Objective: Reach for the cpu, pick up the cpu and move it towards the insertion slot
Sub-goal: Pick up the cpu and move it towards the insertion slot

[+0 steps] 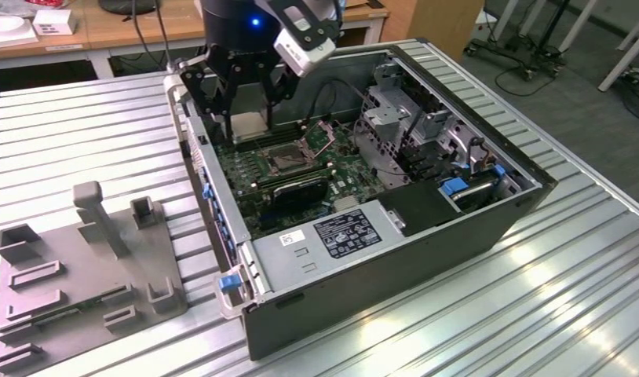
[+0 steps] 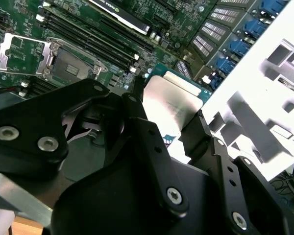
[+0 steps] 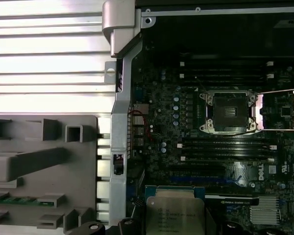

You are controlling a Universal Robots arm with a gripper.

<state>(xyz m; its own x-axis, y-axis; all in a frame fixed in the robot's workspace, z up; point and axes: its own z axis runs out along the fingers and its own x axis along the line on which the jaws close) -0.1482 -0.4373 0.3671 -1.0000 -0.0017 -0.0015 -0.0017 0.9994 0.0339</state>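
Presently I log: open black computer case (image 1: 403, 259) on ribbed metal table (image 1: 571, 298); grey plastic fixture block (image 1: 78, 275) beside it; black gripper (image 2: 169, 122) clamped on flat silvery square cpu (image 2: 169, 105), held above green motherboard (image 1: 298, 177); metal-framed, dark-centred insertion slot (image 3: 229, 111) nearby, apart from the chip.

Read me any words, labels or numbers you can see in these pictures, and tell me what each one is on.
Black-and-white label on the computer's power supply cover: too small to read.
Small white sticker beside it: too small to read.
Faint print on the silvery square cpu: blurred, unreadable.
White marks on the green motherboard: too small to read.
Nothing can be quoted.
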